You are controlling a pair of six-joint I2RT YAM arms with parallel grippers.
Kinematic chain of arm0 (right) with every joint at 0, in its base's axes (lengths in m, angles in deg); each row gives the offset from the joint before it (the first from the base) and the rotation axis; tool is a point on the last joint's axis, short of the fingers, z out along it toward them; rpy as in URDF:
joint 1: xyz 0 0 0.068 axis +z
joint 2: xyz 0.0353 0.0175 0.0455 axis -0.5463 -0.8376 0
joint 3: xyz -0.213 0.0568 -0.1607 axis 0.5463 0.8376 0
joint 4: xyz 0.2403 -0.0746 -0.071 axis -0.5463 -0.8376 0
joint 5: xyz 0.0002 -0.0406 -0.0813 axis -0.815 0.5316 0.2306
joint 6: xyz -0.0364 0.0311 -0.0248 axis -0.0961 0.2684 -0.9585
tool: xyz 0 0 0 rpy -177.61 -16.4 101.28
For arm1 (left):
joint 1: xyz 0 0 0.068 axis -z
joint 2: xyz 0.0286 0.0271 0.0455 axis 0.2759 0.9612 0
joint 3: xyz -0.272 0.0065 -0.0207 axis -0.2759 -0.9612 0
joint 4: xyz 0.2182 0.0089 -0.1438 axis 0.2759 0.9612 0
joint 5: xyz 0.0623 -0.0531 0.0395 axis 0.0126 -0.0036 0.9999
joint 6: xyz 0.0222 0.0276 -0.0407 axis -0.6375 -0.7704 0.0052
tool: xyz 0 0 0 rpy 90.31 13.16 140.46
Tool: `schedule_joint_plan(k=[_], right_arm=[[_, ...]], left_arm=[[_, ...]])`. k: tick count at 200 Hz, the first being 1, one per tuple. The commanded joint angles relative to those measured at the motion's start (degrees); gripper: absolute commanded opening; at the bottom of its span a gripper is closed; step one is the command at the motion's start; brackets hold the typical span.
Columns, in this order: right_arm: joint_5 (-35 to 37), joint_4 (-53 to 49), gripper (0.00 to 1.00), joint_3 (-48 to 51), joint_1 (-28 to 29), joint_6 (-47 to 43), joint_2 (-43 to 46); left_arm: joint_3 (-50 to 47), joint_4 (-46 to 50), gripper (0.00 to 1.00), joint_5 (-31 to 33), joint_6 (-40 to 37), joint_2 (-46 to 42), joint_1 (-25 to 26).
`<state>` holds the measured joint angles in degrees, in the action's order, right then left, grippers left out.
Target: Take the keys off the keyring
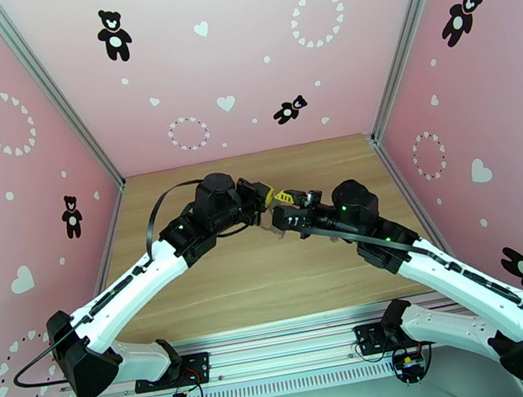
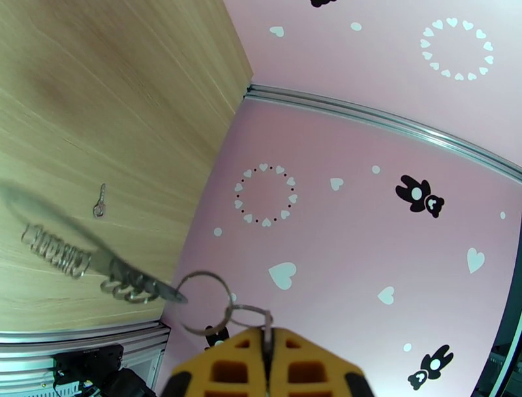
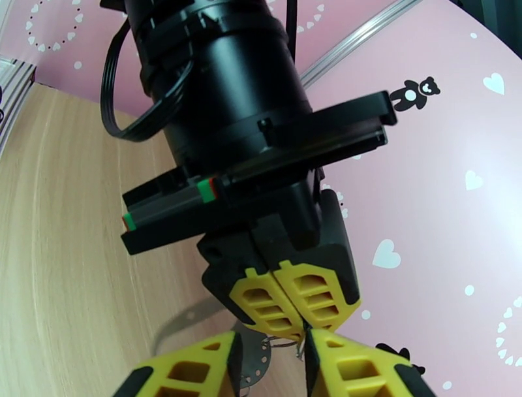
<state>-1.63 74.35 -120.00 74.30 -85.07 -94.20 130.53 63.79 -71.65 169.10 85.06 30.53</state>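
My left gripper (image 2: 266,343) is shut on a small wire ring (image 2: 251,312) linked to the keyring (image 2: 202,300), a thin loop held in the air. A linked chain (image 2: 130,286) and a blurred grey stem trail off the loop to the left; I cannot tell whether that stem is a key. One tiny key (image 2: 99,202) lies loose on the wooden table (image 2: 98,98). My right gripper (image 3: 271,365) is open, its yellow fingers either side of the hanging wire just below the left gripper (image 3: 301,320). The left gripper (image 1: 269,194) and right gripper (image 1: 284,199) meet tip to tip above mid-table.
Pink walls (image 1: 237,55) with bear and heart prints close the table in on three sides. A metal rail (image 1: 283,328) with the arm bases runs along the near edge. Bare wood (image 1: 258,276) lies under both arms.
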Motion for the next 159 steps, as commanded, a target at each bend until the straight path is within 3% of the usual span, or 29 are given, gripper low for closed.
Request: schedule_joint_plan(k=[1,102,143,159], right_arm=[[1.53,2.60,0.26,-2.35,0.23,-1.20,-0.85],[3.21,5.34,0.14,-3.05,0.25,-0.51,-2.29],[5.86,4.65,0.00,-3.58,0.26,-0.78,-3.00],[6.26,4.76,0.00,-3.56,0.12,-0.76,-2.81]], left_arm=[[2.60,-0.17,0.00,-0.83,0.57,0.20,0.19],[3.01,0.31,0.00,-0.91,0.74,0.48,0.68],[4.01,0.38,0.00,-1.43,0.74,1.07,0.98],[4.33,0.79,0.00,-1.36,0.57,0.91,1.05]])
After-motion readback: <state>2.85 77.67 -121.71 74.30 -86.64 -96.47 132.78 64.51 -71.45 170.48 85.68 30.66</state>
